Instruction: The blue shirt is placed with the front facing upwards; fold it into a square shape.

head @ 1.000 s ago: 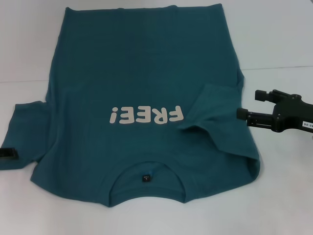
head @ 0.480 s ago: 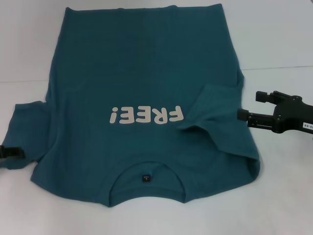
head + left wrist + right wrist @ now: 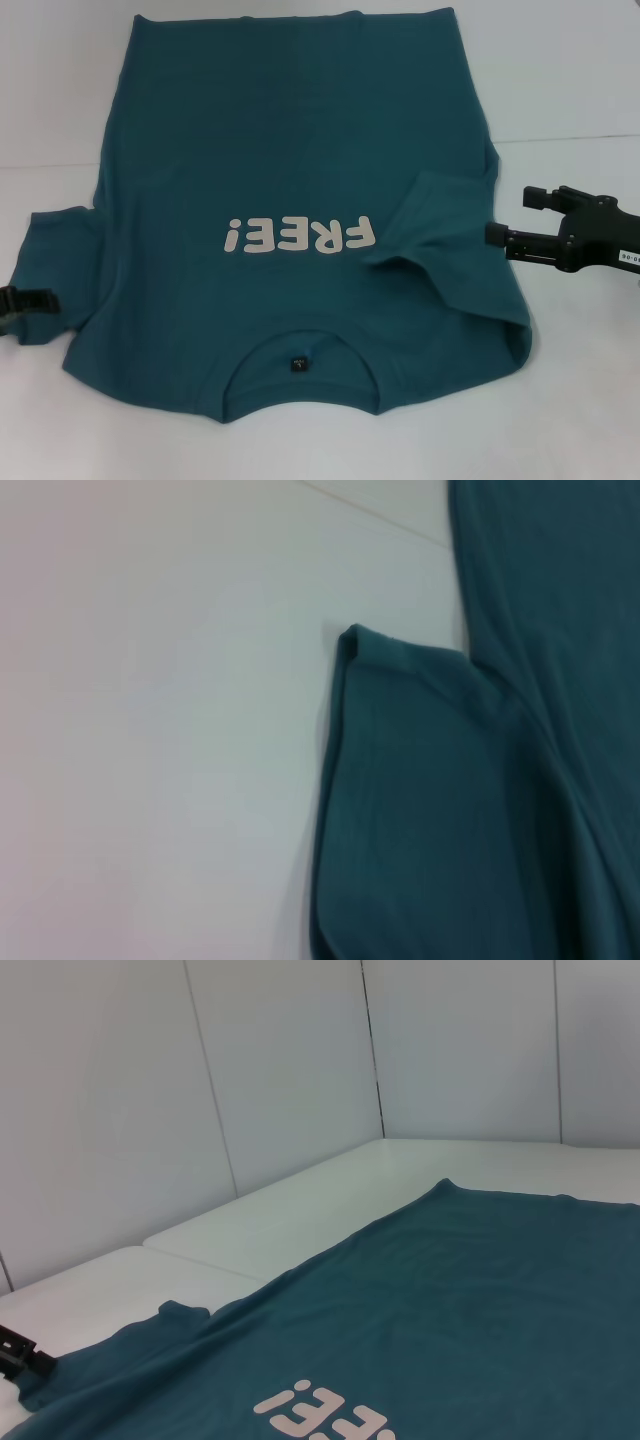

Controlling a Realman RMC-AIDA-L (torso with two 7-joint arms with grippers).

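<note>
Blue shirt [image 3: 300, 190] lies flat across centre frame on the white table [image 3: 580, 90], "FREE!" lettering [image 3: 300, 236] up, right sleeve folded inward. Right gripper [image 3: 508, 218] at right edge beside that sleeve, fingers apart, empty. Left gripper [image 3: 28, 300] at lower left by the other sleeve; finger state cannot be told.
</note>
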